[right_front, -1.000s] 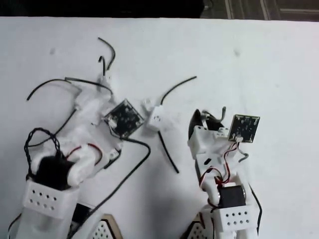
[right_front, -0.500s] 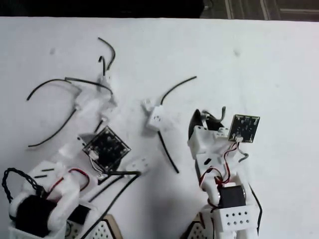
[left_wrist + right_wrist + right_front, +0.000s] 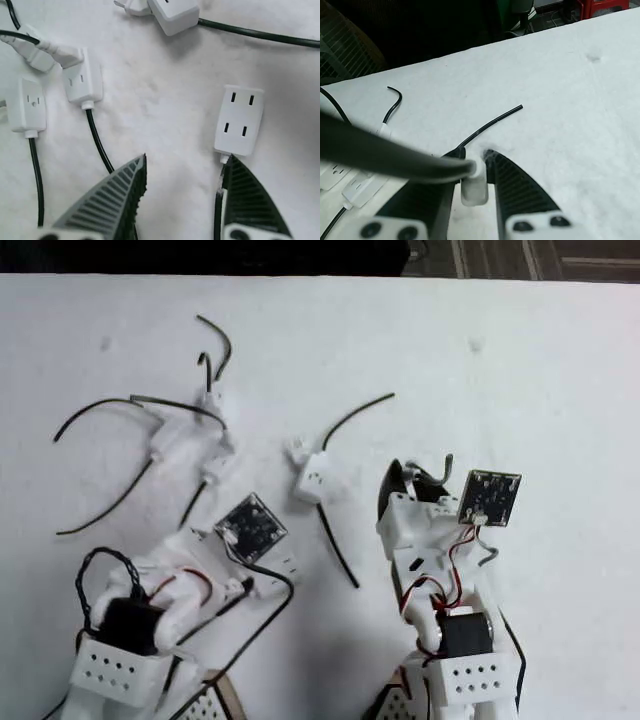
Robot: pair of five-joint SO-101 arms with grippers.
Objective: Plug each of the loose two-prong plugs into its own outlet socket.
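White, fuzzy table (image 3: 520,360). Left end effector (image 3: 186,165) open, ribbed jaws spread. Just past its tips, flat on the table, lies the socket block (image 3: 239,120): white, boxy, four slots up, long axis pointing away, cord end nearest. Right end effector (image 3: 474,156) clamps a white plug (image 3: 473,190), black cord trailing sideways.

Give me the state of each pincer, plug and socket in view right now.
left pincer: open, empty.
right pincer: shut on the white plug.
white plug: held, in no socket.
four-slot socket: lying flat, all slots empty.
plugged-end socket: face slots empty; a corded plug meets its end, seating unclear.
neighbouring socket: face slots empty.
far socket: a stubby plug at its side, seating unclear.
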